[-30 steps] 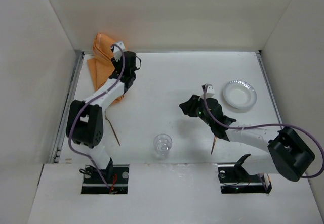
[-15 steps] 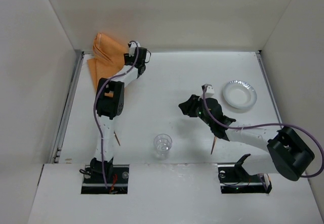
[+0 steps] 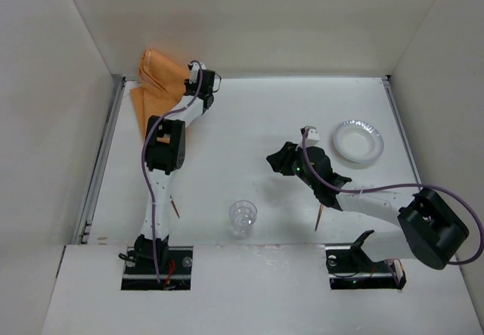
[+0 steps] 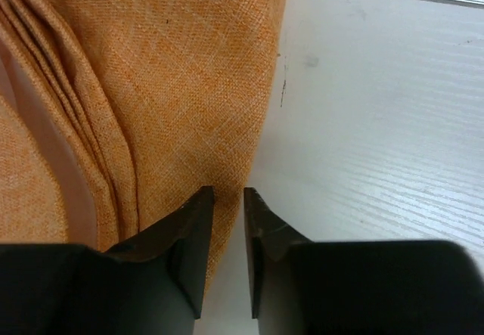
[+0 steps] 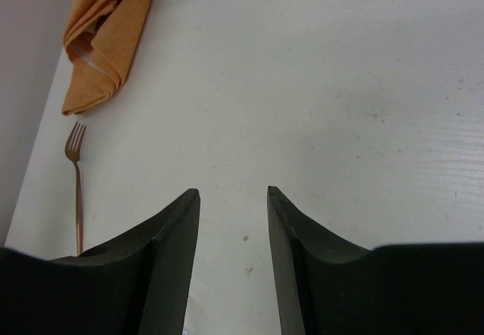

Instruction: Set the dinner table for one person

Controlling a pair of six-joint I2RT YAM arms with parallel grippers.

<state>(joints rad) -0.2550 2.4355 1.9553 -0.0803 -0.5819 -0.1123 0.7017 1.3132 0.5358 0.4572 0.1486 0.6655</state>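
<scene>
You're seeing the dinner table (image 3: 257, 116) lying under the orange mat (image 3: 155, 74); left gripper (image 4: 228, 197) is sitting nearly closed at the mat's edge, grip unclear, risking a thin bite slipping; right gripper (image 5: 233, 195) is hanging open, well apart from the mat
</scene>
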